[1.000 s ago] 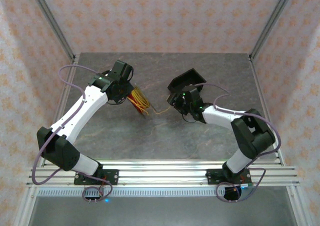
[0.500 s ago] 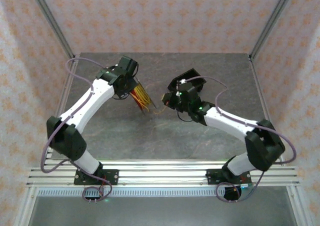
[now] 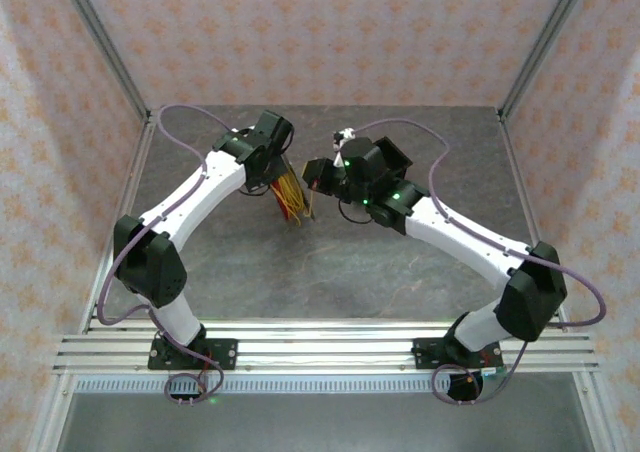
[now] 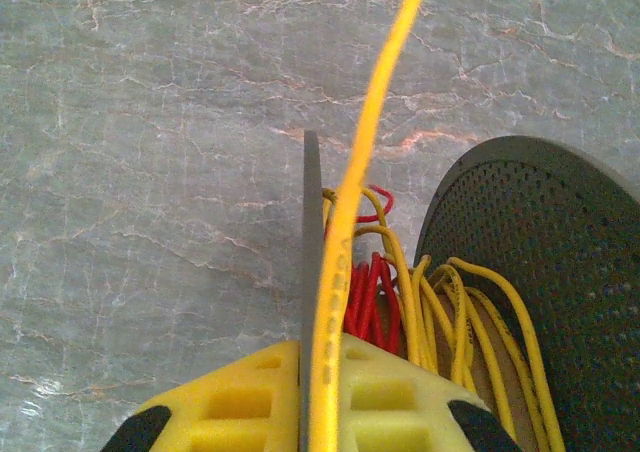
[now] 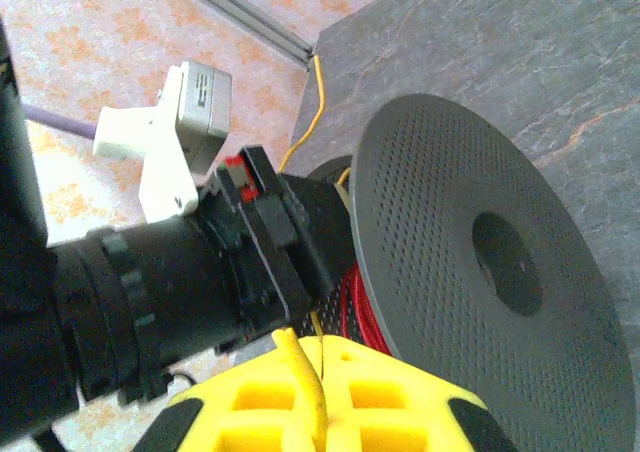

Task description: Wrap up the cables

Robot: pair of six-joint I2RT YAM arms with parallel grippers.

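Observation:
The cables [image 3: 289,198] are yellow and red wire wound on a dark perforated spool [image 5: 470,272] at mid table. In the left wrist view, yellow coils [image 4: 470,317] and red coils [image 4: 371,294] lie between the spool's two flanges. My left gripper [image 4: 318,347] is shut on the thin edge of one flange [image 4: 311,232]. A loose yellow strand [image 4: 362,162] runs up along the seam of its fingers. My right gripper [image 5: 318,340] is shut on the end of a yellow cable [image 5: 303,372], close against the spool. From above, the right gripper [image 3: 318,178] sits just right of the left gripper [image 3: 274,168].
The grey marbled table [image 3: 330,272] is fenced by metal posts [image 3: 105,47] and patterned walls. The left arm's wrist camera [image 5: 175,137] shows near the right gripper. Purple-grey arm cables [image 3: 190,112] loop over the back of the table.
The right gripper has shut on the yellow cable and swung left to the spool. The left arm has carried the spool a little toward the back right.

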